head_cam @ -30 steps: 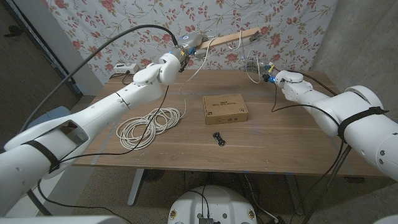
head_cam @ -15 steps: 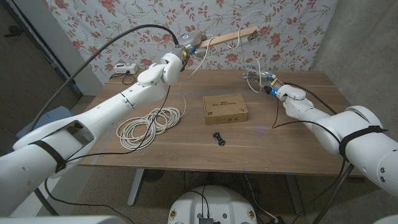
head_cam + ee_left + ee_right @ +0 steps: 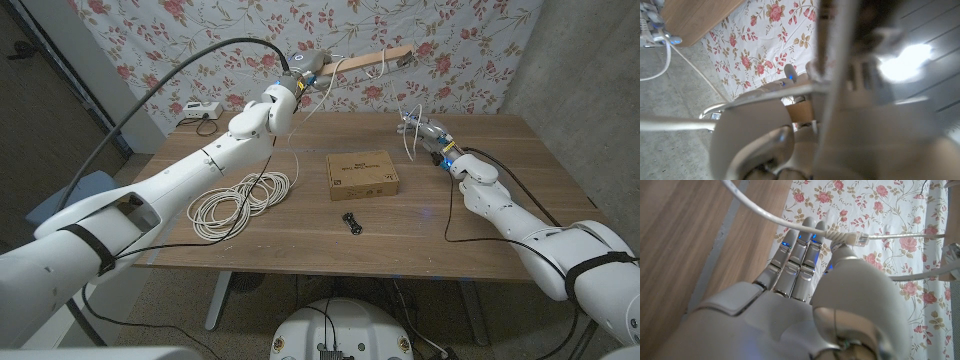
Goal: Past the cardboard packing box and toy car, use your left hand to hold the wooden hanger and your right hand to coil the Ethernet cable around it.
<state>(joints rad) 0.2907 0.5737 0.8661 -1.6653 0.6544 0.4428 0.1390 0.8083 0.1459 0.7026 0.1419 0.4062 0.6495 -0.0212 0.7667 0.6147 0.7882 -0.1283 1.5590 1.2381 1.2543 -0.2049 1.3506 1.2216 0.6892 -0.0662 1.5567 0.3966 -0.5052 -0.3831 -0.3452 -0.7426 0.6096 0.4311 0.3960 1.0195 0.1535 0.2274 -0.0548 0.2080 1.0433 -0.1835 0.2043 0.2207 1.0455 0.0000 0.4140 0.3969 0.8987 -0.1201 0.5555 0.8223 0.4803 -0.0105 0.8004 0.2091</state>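
Observation:
My left hand is raised above the table's far edge and grips one end of the wooden hanger, which sticks out to the right. The white Ethernet cable lies mostly as a coil on the table's left, and one strand climbs to the hanger. My right hand hovers over the far right of the table. It pinches the cable's plug end between thumb and fingers, with a loop hanging beside it. The left wrist view is blurred.
The cardboard box lies flat at the table's middle, and the small black toy car sits just in front of it. A white adapter rests at the far left corner. A floral curtain hangs behind the table.
My right hand has come down and slightly right with the cable end, and its forearm has swung nearer. The left hand and hanger have barely moved.

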